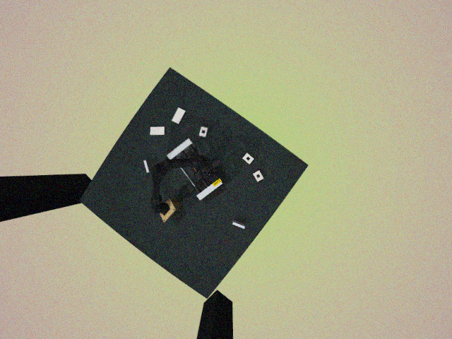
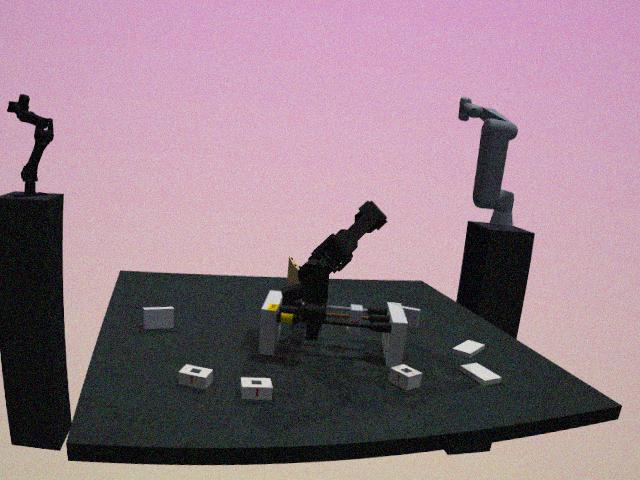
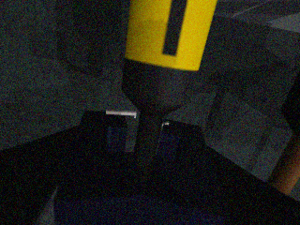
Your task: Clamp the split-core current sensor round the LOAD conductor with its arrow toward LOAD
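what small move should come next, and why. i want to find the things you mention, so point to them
I'd squeeze the claw [image 1: 214, 172] [image 2: 312, 329] [image 3: 141, 141] a little more, holding its position: the sensor [image 3: 139, 208] is between its fingers, and its two halves straddle the dark rod [image 2: 356, 325] [image 3: 147, 141] just beside the yellow marker [image 2: 286, 318] [image 3: 164, 37]. A gap shows at the tips, so it probably hasn't latched.

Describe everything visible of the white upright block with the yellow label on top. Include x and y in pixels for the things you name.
The white upright block [image 1: 205, 192] [image 2: 268, 333] is a narrow, straight-edged slab, matte and plastic-looking, with no damage visible. A yellow label [image 1: 217, 182] [image 2: 273, 306] with dark marks too blurred to read sits toward one end of its top. It stands on edge on the dark table [image 1: 207, 255] [image 2: 336, 413]. Dark rods [image 2: 356, 326] [image 3: 149, 136] appear to meet its inner side, one with a yellow band [image 2: 286, 318] [image 3: 152, 37] near it.
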Available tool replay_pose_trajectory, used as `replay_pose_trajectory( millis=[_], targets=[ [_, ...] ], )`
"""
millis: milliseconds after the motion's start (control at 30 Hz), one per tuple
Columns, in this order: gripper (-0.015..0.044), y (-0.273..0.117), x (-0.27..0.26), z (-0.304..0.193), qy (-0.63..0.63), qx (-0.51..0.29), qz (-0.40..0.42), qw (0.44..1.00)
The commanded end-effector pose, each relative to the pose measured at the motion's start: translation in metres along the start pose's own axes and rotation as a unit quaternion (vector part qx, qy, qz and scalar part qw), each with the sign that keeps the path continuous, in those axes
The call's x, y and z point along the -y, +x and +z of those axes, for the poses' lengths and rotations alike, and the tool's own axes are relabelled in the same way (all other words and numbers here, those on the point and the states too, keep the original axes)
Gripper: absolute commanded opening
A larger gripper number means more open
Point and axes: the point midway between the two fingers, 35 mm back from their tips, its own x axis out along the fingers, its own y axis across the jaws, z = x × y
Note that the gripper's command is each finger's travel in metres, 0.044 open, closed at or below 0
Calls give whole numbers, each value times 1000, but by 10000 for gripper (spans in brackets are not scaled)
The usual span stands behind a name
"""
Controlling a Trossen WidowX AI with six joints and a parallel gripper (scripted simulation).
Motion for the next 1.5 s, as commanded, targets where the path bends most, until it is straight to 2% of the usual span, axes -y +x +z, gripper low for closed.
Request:
replay_pose_trajectory(
  millis=[0,133,1467],
  targets=[
    [103,-1,0,0,-1,0,1,1000],
    [0,-1,0,0,-1,0,1,1000],
    [0,-1,0,0,-1,0,1,1000]
  ],
)
